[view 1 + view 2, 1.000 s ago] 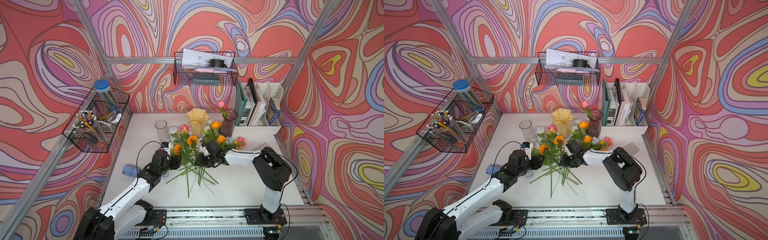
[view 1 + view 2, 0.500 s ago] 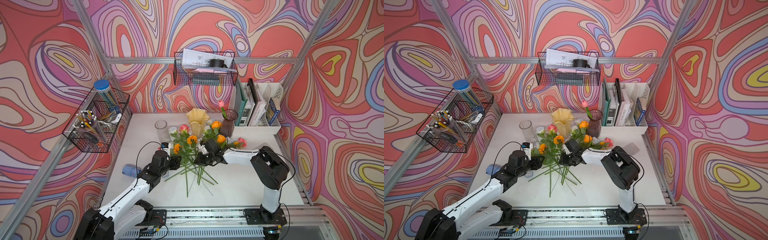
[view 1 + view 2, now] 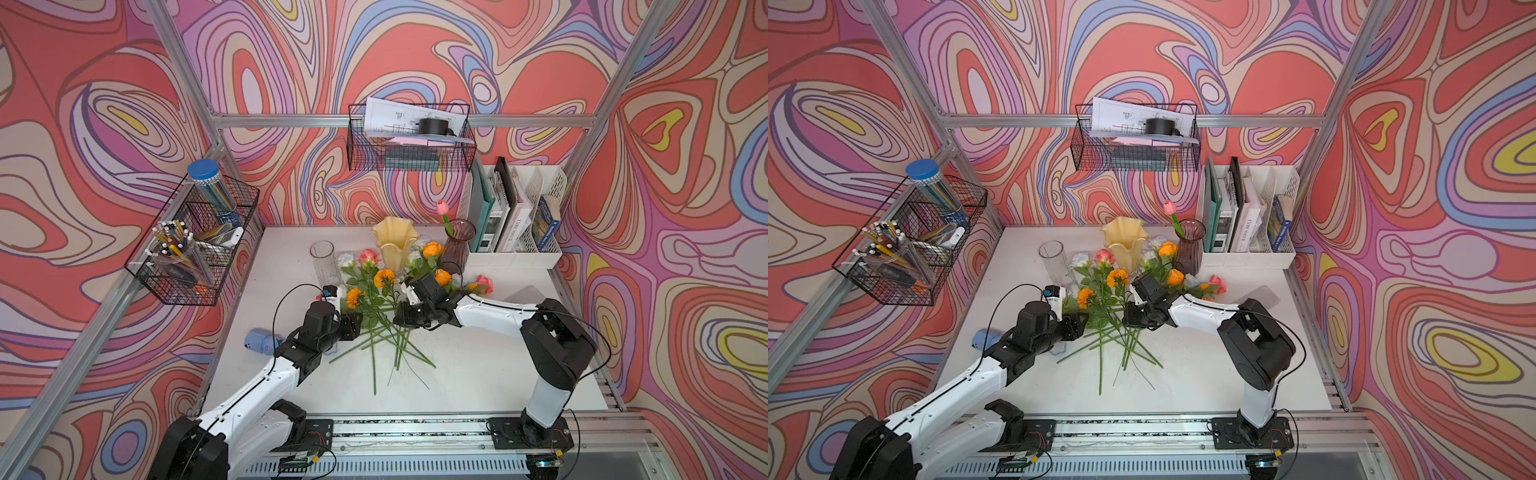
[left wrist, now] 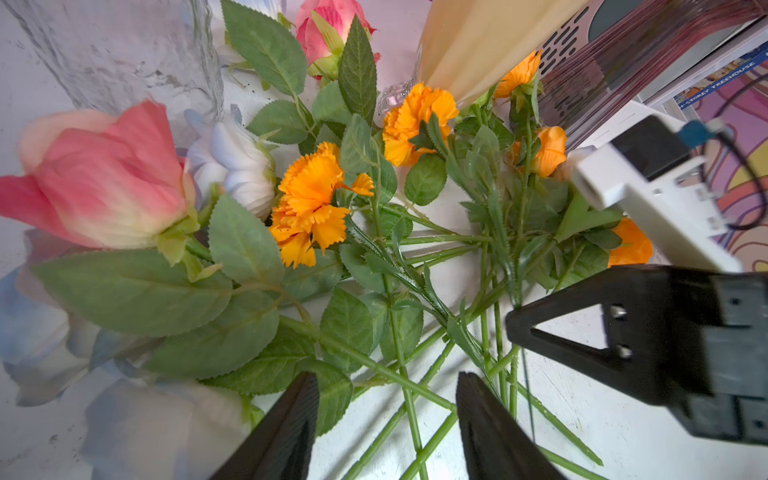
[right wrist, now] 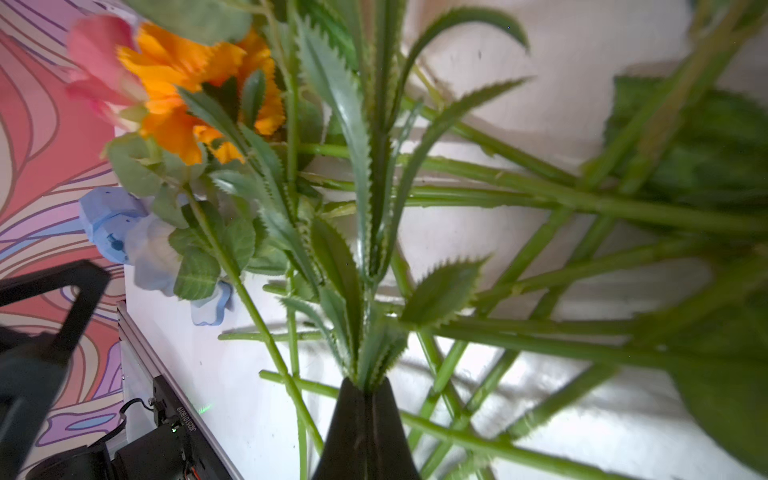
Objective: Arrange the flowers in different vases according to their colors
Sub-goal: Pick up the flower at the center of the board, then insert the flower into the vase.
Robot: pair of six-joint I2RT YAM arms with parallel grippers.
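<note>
As the right gripper [image 5: 365, 382] pinches a leafy stem [image 5: 379, 187], the left gripper [image 4: 386, 376] hangs open.
The stem runs straight out from the right's tips.

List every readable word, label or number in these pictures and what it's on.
"STOREY TREEHOUSE": blue book spine, start cut off.
White book spine: lettering too blurred.
Sheet in the wall basket: print too small.
Number on the black part by the rail: unreadable.

Bright, even light, soft shadows on the white counter [image 3: 478, 374], top views bow at the edges, the near pink rose [image 4: 95, 178] blurs in the left wrist view.
</note>
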